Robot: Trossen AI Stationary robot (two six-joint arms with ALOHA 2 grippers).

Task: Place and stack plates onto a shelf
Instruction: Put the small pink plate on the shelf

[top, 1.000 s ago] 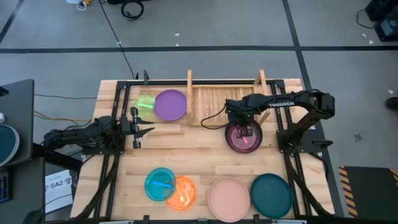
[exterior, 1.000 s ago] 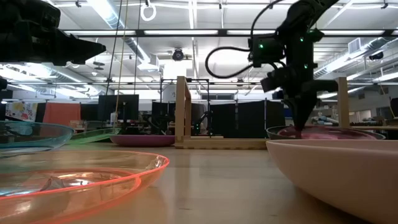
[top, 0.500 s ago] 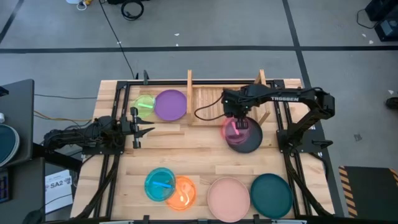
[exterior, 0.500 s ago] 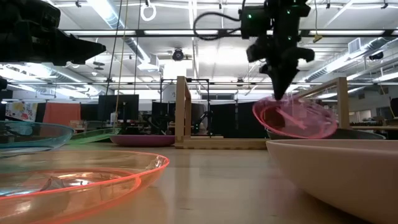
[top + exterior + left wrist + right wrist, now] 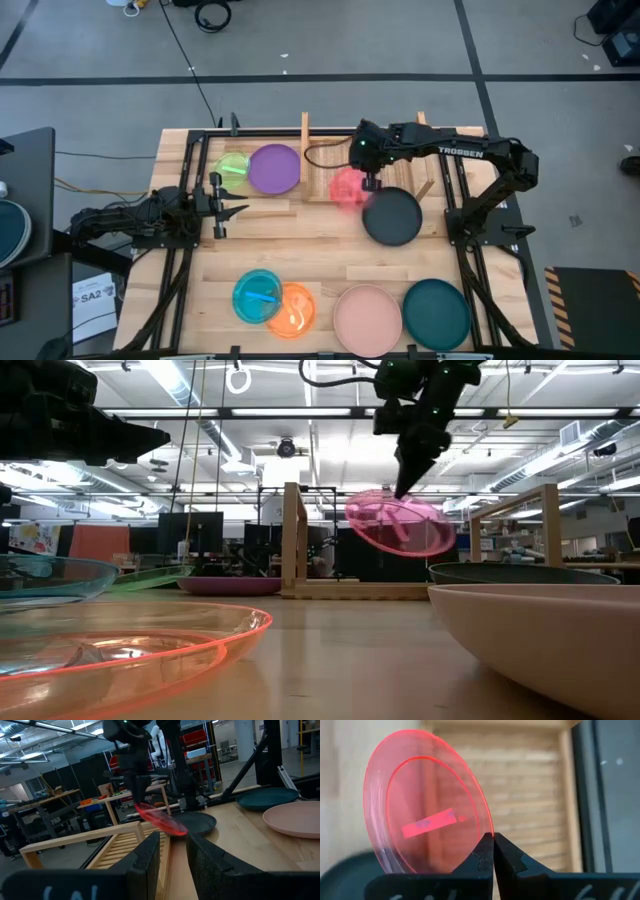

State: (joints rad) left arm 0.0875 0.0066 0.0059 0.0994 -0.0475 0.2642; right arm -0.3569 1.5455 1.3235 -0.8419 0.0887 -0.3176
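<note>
The right gripper (image 5: 368, 181) has its fingers pinched on the rim of the translucent red plate (image 5: 347, 187), holding it tilted in the air above the wooden shelf (image 5: 330, 160), beside the black plate (image 5: 392, 216) on the bench (image 5: 300, 260). The left gripper (image 5: 228, 207) waits near the purple plate (image 5: 274, 168), fingers parted.

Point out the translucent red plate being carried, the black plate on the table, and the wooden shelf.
Translucent red round plate (image 5: 346, 188), high view, its centre.
Opaque black round plate (image 5: 392, 216), high view, its centre.
Light wooden slatted shelf (image 5: 325, 152), high view, bare slats.
</note>
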